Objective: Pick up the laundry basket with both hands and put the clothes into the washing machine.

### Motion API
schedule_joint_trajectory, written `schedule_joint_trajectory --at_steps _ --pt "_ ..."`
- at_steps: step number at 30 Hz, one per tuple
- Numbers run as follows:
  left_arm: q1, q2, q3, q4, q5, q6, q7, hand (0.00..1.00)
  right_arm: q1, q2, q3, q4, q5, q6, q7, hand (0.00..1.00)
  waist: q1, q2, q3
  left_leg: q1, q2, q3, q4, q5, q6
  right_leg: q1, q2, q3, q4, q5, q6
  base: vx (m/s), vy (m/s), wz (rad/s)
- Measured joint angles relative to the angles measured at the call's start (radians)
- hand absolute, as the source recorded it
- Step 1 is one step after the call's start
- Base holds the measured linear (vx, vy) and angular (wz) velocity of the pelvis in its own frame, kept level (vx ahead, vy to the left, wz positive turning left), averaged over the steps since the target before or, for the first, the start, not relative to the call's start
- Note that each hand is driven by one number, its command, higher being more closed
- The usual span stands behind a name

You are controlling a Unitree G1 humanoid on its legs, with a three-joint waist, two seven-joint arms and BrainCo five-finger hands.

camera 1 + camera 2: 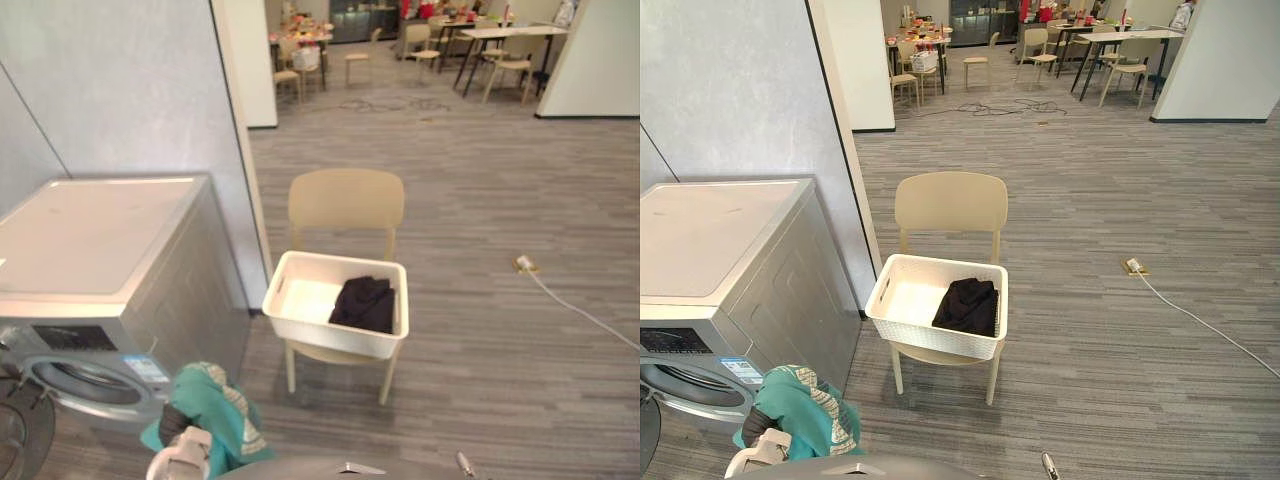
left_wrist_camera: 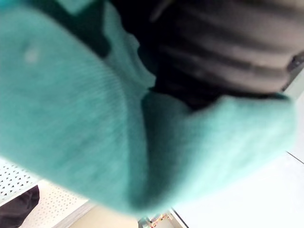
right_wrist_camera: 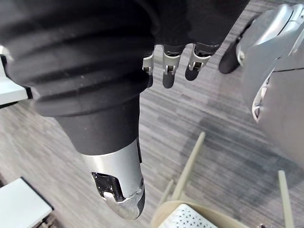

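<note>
We're low beside the washing machine [image 1: 100,240], and our left hand [image 2: 223,47] comes up wrapped in a teal garment [image 1: 215,410]. The cloth drapes right over the hand, so we cannot tell how its fingers are set underneath. It hangs just to the right of the machine's round opening [image 1: 85,385], which we judge is not yet where it needs to be for feeding the garment into the drum. Our right hand [image 3: 170,71] hangs well above the floor with nothing in it, fingers loose and only lightly bent, kept clear of the work. Over by the wall, the white laundry basket [image 1: 325,338] sits on the seat of a beige chair [image 1: 346,198], well apart from both hands, raised to easy reach. Inside it, 1 black garment [image 1: 365,303] lies bunched against the right side. So by our reading, 1 piece is on its way in and 1 is left to fetch.
</note>
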Motion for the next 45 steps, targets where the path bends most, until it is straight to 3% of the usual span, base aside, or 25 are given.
schedule_joint_trajectory --at_steps 4,7,9,11,12,13,16,19,21,22,23,24,25,27,31,32,33,34,35,36,37,38,40,42,45 --pt "0.004 0.0 0.002 0.025 -0.01 0.002 0.0 1.0 -0.027 -0.001 0.016 0.108 -0.001 0.0 0.0 0.0 0.013 -0.009 0.014 -0.032 0.017 -0.042 0.063 -0.024 -0.002 0.005 -0.004 -0.03 0.064 -0.04 -0.011 0.02 -0.037 0.24" --pt "-0.004 0.005 0.013 0.014 -0.022 0.002 -0.003 1.0 -0.065 -0.016 0.089 0.158 -0.015 -0.004 0.002 0.0 0.024 -0.038 0.06 -0.12 0.047 -0.146 0.181 -0.045 -0.012 -0.001 -0.002 -0.112 0.165 -0.106 -0.036 -0.05 -0.114 0.81" --pt "0.001 0.0 0.014 0.012 -0.033 0.002 -0.002 1.0 -0.1 -0.043 0.14 0.189 -0.041 -0.013 0.003 0.0 0.039 -0.029 0.101 -0.178 0.054 -0.212 0.214 -0.045 -0.005 -0.021 -0.003 -0.164 0.236 -0.151 -0.048 -0.17 -0.142 1.02" --pt "0.02 0.002 -0.006 -0.02 -0.048 0.002 -0.001 1.0 -0.154 -0.082 0.172 0.201 -0.053 -0.013 0.0 0.0 0.054 -0.02 0.137 -0.271 0.03 -0.288 0.206 -0.012 0.048 -0.082 -0.038 -0.248 0.342 -0.209 -0.058 -0.17 -0.116 1.27" --pt "0.019 0.002 -0.012 -0.038 -0.048 0.002 0.0 1.0 -0.173 -0.093 0.169 0.207 -0.077 -0.014 0.0 0.0 0.052 -0.014 0.158 -0.306 0.014 -0.308 0.189 -0.027 0.1 -0.087 -0.061 -0.306 0.372 -0.226 -0.061 -0.08 -0.07 1.76" --pt "-0.008 0.004 -0.007 -0.044 -0.048 0.001 0.001 1.0 -0.197 -0.101 0.163 0.234 -0.098 -0.019 -0.006 0.0 0.051 -0.039 0.187 -0.325 0.008 -0.263 0.177 -0.073 0.179 -0.063 -0.103 -0.39 0.367 -0.218 -0.083 -0.05 -0.019 1.82" --pt "-0.02 0.007 -0.005 -0.059 -0.048 -0.001 0.002 1.0 -0.26 -0.127 0.149 0.248 -0.119 -0.038 -0.043 0.0 0.053 -0.004 0.223 -0.376 0.047 -0.12 0.363 -0.074 0.164 -0.026 -0.164 -0.528 0.372 -0.189 -0.09 -0.09 0.02 1.45" --pt "-0.031 0.011 -0.008 -0.076 -0.048 -0.008 0.006 1.0 -0.287 -0.111 0.153 0.222 -0.119 -0.051 -0.044 0.0 0.05 0.01 0.222 -0.3 0.155 -0.077 0.503 -0.11 0.131 0.059 -0.19 -0.641 0.365 -0.165 -0.08 -0.08 0.047 1.09" --pt "-0.061 0.019 -0.017 -0.088 -0.048 -0.008 0.007 1.0 -0.298 -0.11 0.15 0.193 -0.119 -0.051 -0.044 0.0 0.048 0.009 0.221 -0.242 0.27 -0.03 0.515 -0.112 0.123 0.101 -0.213 -0.71 0.365 -0.132 -0.045 0.03 0.184 0.97" --pt "-0.071 0.02 -0.019 -0.089 -0.048 -0.008 0.007 1.0 -0.299 -0.109 0.151 0.18 -0.119 -0.051 -0.044 0.0 0.048 0.012 0.219 -0.226 0.289 -0.011 0.491 -0.089 0.14 0.106 -0.219 -0.721 0.366 -0.12 -0.03 0.11 0.296 0.96" --pt "-0.088 0.027 -0.03 -0.09 -0.048 -0.01 0.009 1.0 -0.3 -0.109 0.15 0.167 -0.119 -0.05 -0.045 0.0 0.045 0.014 0.21 -0.196 0.282 0.003 0.433 -0.111 0.064 0.105 -0.236 -0.742 0.368 -0.091 -0.006 0.11 0.3 0.7" --pt "-0.098 0.033 -0.038 -0.09 -0.048 -0.01 0.009 1.0 -0.306 -0.104 0.149 0.169 -0.119 -0.047 -0.046 0.0 0.044 0.014 0.205 -0.199 0.266 0.009 0.426 -0.14 0.018 0.106 -0.244 -0.746 0.355 -0.069 -0.007 0.14 0.506 0.79" --pt "-0.118 0.044 -0.034 -0.086 -0.048 -0.013 0.01 1.0 -0.321 -0.074 0.148 0.167 -0.119 -0.046 -0.043 0.0 0.048 -0.022 0.196 -0.238 0.228 -0.006 0.435 -0.155 -0.027 0.106 -0.252 -0.751 0.308 -0.021 -0.014 0.1 0.433 0.64" --pt "-0.158 0.057 -0.043 -0.067 -0.049 -0.021 0.009 1.0 -0.353 -0.048 0.163 0.182 -0.132 -0.036 -0.039 0.0 0.055 -0.057 0.187 -0.292 0.182 -0.045 0.483 -0.209 -0.045 0.122 -0.259 -0.759 0.235 0.083 -0.034 0.1 0.434 0.67" --pt "-0.188 0.093 -0.045 -0.043 -0.058 -0.022 0.007 1.0 -0.377 -0.041 0.137 0.191 -0.14 -0.031 -0.045 0.0 0.067 -0.081 0.173 -0.343 0.106 -0.066 0.622 -0.332 0.005 0.158 -0.327 -0.731 0.195 0.219 -0.062 0.07 0.389 0.31" --pt "-0.192 0.1 -0.051 -0.041 -0.058 -0.021 0.007 1.0 -0.374 -0.037 0.118 0.19 -0.14 -0.031 -0.048 0.0 0.068 -0.079 0.173 -0.347 0.066 -0.067 0.631 -0.349 0.03 0.157 -0.367 -0.718 0.207 0.291 -0.125 0.11 0.451 0.54" --pt "-0.2 0.097 -0.056 -0.041 -0.055 -0.021 0.006 1.0 -0.367 -0.039 0.105 0.188 -0.136 -0.031 -0.064 0.0 0.061 -0.065 0.171 -0.345 0.02 -0.081 0.622 -0.357 0.056 0.146 -0.415 -0.697 0.241 0.405 -0.24 0.13 0.458 0.62" --pt "-0.2 0.097 -0.059 -0.045 -0.055 -0.022 0.007 1.0 -0.365 -0.04 0.102 0.188 -0.136 -0.031 -0.067 0.0 0.053 -0.056 0.174 -0.337 0.004 -0.089 0.618 -0.362 0.07 0.133 -0.436 -0.662 0.272 0.465 -0.313 0.14 0.348 0.65" --pt "-0.2 0.1 -0.059 -0.047 -0.052 -0.026 0.007 1.0 -0.353 -0.045 0.107 0.191 -0.134 -0.02 -0.069 0.0 0.044 -0.032 0.189 -0.312 0.0 -0.118 0.612 -0.379 0.097 0.065 -0.419 -0.49 0.405 0.355 -0.311 0.16 0.287 0.47" --pt "-0.198 0.112 -0.051 -0.045 -0.033 -0.03 0.009 1.0 -0.35 -0.045 0.11 0.19 -0.124 -0.01 -0.066 0.0 0.042 -0.021 0.197 -0.271 -0.008 -0.123 0.583 -0.384 0.117 -0.029 -0.336 -0.315 0.566 0.158 -0.246 0.15 0.248 0.36" --pt "-0.196 0.12 -0.051 -0.045 -0.03 -0.033 0.009 1.0 -0.345 -0.044 0.109 0.188 -0.115 -0.01 -0.065 0.0 0.04 -0.022 0.198 -0.244 -0.019 -0.123 0.557 -0.38 0.127 -0.076 -0.28 -0.244 0.638 0.078 -0.239 0.12 0.204 0.32" --pt "-0.195 0.127 -0.052 -0.046 -0.016 -0.04 0.008 1.0 -0.335 -0.037 0.101 0.185 -0.106 -0.013 -0.063 0.0 0.028 -0.038 0.195 -0.202 -0.047 -0.127 0.504 -0.37 0.145 -0.147 -0.174 -0.154 0.74 -0.039 -0.207 0.08 0.131 0.45" --pt "-0.197 0.128 -0.091 -0.025 0.008 -0.042 0.0 1.0 -0.317 -0.038 0.086 0.185 -0.075 -0.034 -0.055 0.0 -0.004 -0.069 0.194 -0.129 -0.083 -0.088 0.425 -0.36 0.159 -0.275 -0.029 -0.163 0.774 -0.16 -0.215 0.19 0.011 0.75" --pt "-0.196 0.117 -0.143 0.017 0.02 -0.036 -0.003 1.0 -0.297 -0.038 0.057 0.192 -0.057 -0.032 -0.056 0.0 -0.036 -0.064 0.194 -0.091 -0.085 -0.072 0.372 -0.339 0.129 -0.338 -0.002 -0.219 0.612 -0.167 -0.211 0.25 -0.084 0.72" --pt "-0.198 0.104 -0.19 0.026 0.023 -0.023 -0.009 1.0 -0.291 -0.038 0.034 0.2 -0.056 -0.029 -0.057 0.0 -0.04 -0.067 0.182 -0.012 -0.074 -0.082 0.294 -0.348 0.083 -0.341 0.053 -0.221 0.22 -0.052 -0.201 0.33 -0.115 0.2"
